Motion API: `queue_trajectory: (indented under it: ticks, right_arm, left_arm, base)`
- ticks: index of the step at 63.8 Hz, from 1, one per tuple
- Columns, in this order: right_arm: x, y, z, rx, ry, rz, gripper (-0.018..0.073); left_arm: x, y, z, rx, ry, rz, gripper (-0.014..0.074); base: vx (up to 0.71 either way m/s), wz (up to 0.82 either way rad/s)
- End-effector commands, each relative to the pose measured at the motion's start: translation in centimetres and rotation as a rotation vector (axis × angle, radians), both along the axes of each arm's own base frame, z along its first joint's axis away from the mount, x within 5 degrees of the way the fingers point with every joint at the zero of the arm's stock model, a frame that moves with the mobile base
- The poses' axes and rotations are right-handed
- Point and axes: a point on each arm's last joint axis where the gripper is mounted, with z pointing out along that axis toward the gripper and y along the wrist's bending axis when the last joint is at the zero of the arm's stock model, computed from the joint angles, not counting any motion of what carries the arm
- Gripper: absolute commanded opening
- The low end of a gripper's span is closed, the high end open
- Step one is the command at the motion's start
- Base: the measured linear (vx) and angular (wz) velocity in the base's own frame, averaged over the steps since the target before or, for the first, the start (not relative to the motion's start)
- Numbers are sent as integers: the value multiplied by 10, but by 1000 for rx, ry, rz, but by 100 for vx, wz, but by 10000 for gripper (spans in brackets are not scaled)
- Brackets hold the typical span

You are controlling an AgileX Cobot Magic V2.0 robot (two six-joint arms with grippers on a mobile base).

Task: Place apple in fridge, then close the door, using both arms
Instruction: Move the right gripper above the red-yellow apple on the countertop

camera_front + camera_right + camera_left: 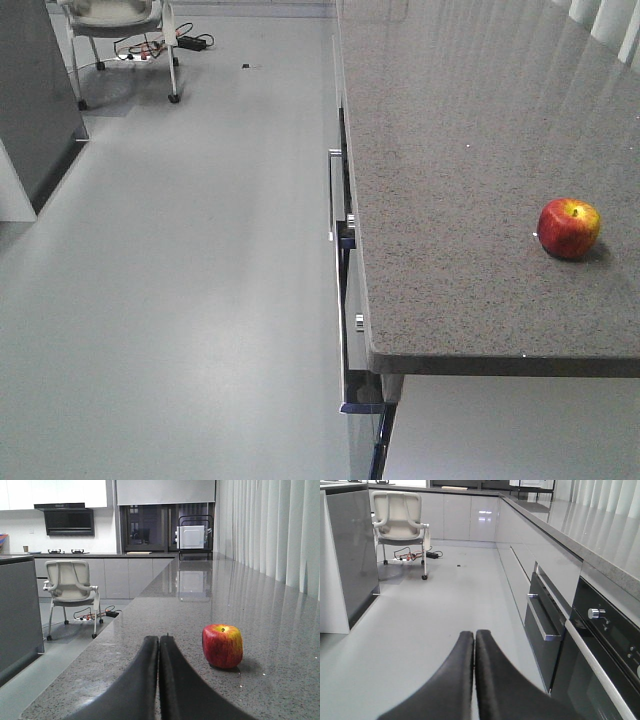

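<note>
The red apple (569, 228) with a yellow patch at its stem stands on the speckled stone counter (450, 150), near the front right. In the right wrist view the apple (222, 645) is a little ahead and to the right of my right gripper (159, 638), which is shut, empty and low over the counter. My left gripper (474, 633) is shut and empty, above the floor beside the counter's drawers. A dark-grey slab with a white side (35, 110) stands at the far left. I cannot tell if it is the fridge or its door. No shelves show.
A wheeled chair (120, 30) with cables behind it stands at the back left on the grey floor (200, 250). Metal drawer handles (333, 195) stick out from the counter front. A black oven with knobs (605, 630) is at the right in the left wrist view.
</note>
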Motion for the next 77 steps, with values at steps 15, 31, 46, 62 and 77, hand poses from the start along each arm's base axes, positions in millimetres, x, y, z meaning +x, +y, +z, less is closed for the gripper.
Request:
queue_trajectory:
  ticks: [15,31,46,62,77]
  right_arm:
    - [-2,1,2,1,-72,6,-3]
    - [-3,1,7,152,-110,40,-3]
    - [-11,-2,46,297,-125,54,-3]
    - [-5,-8,143,154,156,-75,-3]
    - [45,-12,205,-37,287,-171,107]
  left_arm:
    - [0,-2,0,-10,-68,-22,-6]
    - [0,-2,0,-10,-68,-22,-6]
    - [0,-2,0,-10,-68,-22,-6]
    - [0,-2,0,-10,-68,-22,-6]
    - [0,-2,0,-10,-68,-22,-6]
  base:
    - [0,0]
    - [0,0]
    - [0,0]
    - [0,0]
    - [0,0]
